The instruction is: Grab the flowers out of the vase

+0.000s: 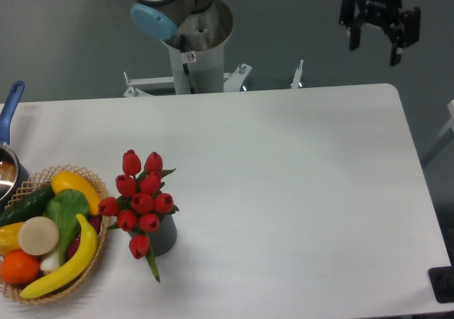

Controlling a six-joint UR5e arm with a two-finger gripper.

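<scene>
Gripper (374,41) hangs high beyond the far right corner of the table (298,191), well apart from everything on it; fingers point down w/ a clear gap between them and nothing in that gap, so it's released and empty. Probably a parked/start pose, since the approach to the task hasn't begun as far as this view shows. Flowers (142,195) sit near the front left part of the table, stems down in the vase (164,235), which stands upright just beside the wicker basket (67,290) at the front left corner. Bunch is packed tight, approx ten red tulip buds clustered above the vase mouth, so the mouth itself is mostly hidden from the camera. One bud droops lower over the front of the vase wall, and a green leaf hangs below it, reaching down toward the table surface. Green bits show between buds; stems themselves mostly hidden. Vase looks dark grey, small, ribbing hard to make out at this res. Basket holds a banana, orange, cucumber and other plastic produce; a blue-handled pot (8,149) is cut off at the left edge. My read: a grasp would need to come from above or the right side, as the basket crowds the left, and a straight upward pull should free the stems w/o tipping the vase.
</scene>
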